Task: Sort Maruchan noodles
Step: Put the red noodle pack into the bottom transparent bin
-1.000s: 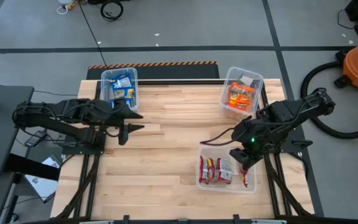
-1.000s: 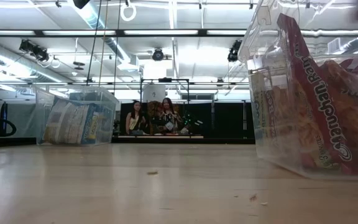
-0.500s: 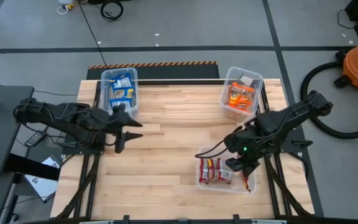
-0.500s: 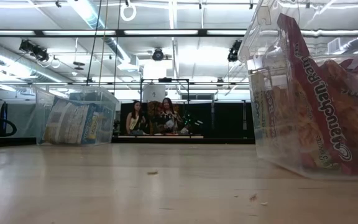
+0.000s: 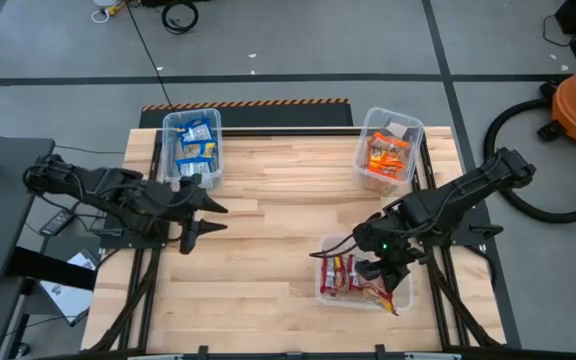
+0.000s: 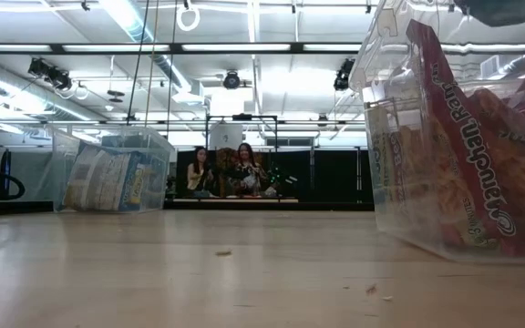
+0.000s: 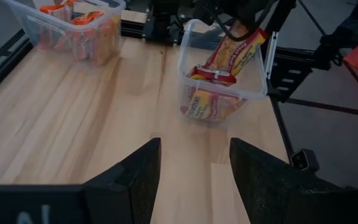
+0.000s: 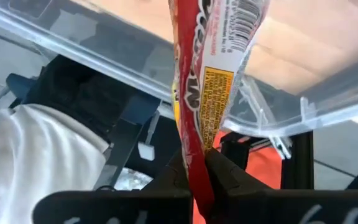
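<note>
Maruchan packet (image 8: 210,93), flat glossy red plastic, pinched in right tool (image 8: 194,171).

Red noodle packets (image 5: 346,274): lying in near bin, one (image 8: 207,81) pinched upright at its rim. Orange packets (image 5: 387,155): far right bin. Blue-and-yellow packets (image 5: 195,145): far left bin.

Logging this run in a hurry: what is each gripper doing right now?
Left gripper: open, empty, over the bare table.
Right gripper: shut on a red noodle packet, at the near bin.
</note>
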`<action>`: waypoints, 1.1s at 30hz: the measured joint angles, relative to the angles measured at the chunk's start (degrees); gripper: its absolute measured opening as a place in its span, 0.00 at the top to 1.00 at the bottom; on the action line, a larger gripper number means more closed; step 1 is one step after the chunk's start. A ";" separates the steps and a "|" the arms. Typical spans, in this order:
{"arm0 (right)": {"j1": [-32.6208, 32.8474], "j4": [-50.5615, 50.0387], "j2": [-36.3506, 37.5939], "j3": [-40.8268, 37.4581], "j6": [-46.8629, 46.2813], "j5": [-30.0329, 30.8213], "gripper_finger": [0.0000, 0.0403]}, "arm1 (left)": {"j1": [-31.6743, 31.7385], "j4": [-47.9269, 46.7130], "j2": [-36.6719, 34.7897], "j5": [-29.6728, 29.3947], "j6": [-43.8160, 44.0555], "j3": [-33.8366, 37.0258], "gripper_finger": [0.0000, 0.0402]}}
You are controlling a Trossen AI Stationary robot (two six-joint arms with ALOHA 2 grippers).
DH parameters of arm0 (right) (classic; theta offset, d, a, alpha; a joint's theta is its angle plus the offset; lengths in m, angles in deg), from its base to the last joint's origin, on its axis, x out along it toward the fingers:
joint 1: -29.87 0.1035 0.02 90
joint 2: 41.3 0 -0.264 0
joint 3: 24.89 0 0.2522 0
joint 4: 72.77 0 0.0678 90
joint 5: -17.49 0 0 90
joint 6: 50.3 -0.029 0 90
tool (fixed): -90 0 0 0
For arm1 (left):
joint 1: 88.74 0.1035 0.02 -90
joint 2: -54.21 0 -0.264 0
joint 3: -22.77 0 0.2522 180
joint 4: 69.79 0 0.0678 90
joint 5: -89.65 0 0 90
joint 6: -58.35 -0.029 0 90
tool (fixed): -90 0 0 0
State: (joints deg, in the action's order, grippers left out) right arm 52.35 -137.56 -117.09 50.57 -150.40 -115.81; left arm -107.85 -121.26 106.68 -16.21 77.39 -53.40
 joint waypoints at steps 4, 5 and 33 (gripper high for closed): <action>0.00 0.00 0.05 1.04 -0.70 -4.07 0.97 | -0.82 -0.02 0.00 0.00 1.08 0.00 0.51; 0.00 -0.09 0.08 1.18 -0.82 -5.16 0.97 | -0.88 -0.02 0.00 0.02 1.32 0.00 0.51; -10.29 -0.42 0.20 -9.81 1.90 -0.48 0.97 | -2.15 1.25 0.00 -2.36 1.38 0.01 0.51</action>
State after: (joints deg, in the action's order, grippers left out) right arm 42.06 -137.98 -116.89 40.76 -148.50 -116.29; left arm -110.00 -120.01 106.68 -18.57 78.78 -53.39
